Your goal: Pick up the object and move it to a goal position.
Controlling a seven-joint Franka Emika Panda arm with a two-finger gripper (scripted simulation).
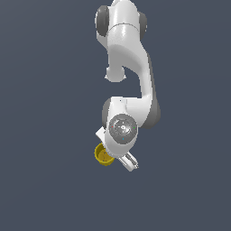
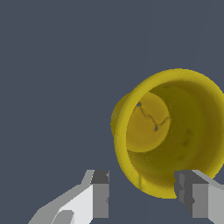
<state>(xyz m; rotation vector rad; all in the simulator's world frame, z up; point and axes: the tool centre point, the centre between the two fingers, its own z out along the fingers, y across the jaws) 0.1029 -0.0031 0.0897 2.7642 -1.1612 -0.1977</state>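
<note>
1. Wrist view: claw (image 2: 142,197) spread wide, holding nothing; yellow cup (image 2: 175,131) upright, hollow inside visible, just past the fingertips (image 2: 100,194).
2. Exterior view: cup (image 1: 103,154) beside claw (image 1: 128,162), on the exterior view's left.

object (image 2: 175,131): small yellow cup, hollow, round rim
pose: upright, opening upward
place: on dark floor, partly under the arm
</note>
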